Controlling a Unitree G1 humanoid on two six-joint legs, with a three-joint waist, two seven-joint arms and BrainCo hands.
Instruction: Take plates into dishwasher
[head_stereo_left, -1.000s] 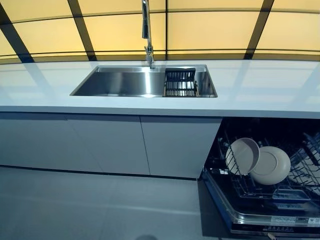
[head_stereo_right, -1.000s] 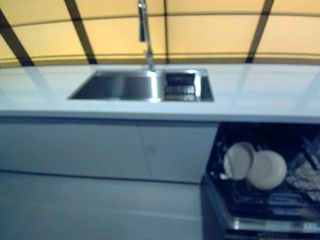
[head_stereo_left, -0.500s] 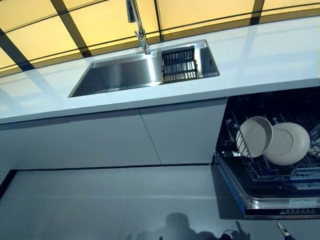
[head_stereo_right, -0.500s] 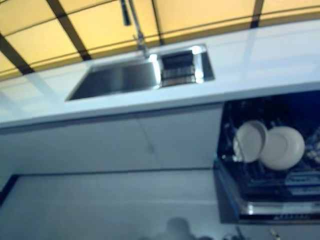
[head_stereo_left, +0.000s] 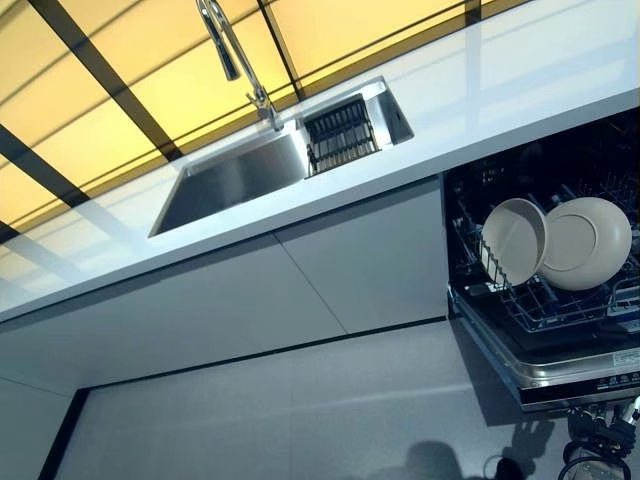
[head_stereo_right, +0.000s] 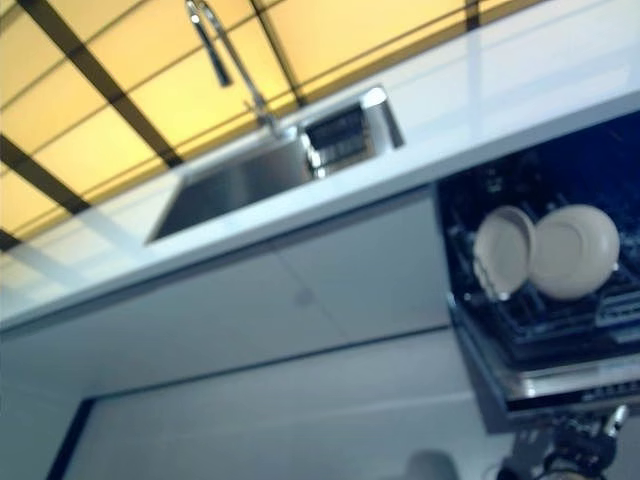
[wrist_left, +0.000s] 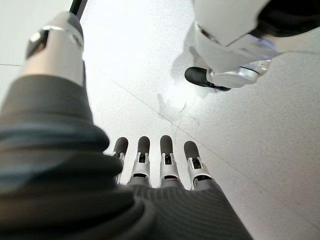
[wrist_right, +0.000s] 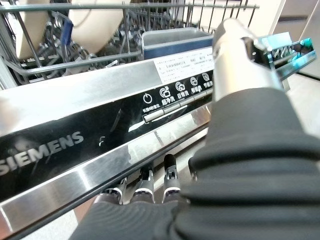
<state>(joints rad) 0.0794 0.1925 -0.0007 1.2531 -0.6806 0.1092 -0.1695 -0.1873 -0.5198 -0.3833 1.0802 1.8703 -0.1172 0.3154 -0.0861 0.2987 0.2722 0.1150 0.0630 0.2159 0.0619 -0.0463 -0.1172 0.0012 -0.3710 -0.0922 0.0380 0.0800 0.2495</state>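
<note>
The camera and both hands had moved since a second before, while both plates (head_stereo_left: 587, 243) stayed upright in the dishwasher (head_stereo_left: 560, 360) rack, the left hand (wrist_left: 160, 160) hanging spread and empty, the right hand (wrist_right: 150, 187) straight-fingered beneath the door, suggesting loading was done.

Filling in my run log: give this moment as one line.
plates: two upright in dishwasher rack | dishwasher door: open | left hand: open, empty | right hand: open, by door edge

Likely a kitchen, steel sink (head_stereo_left: 240, 172), white counter (head_stereo_left: 520, 70), open dishwasher (head_stereo_left: 560, 355)
</note>
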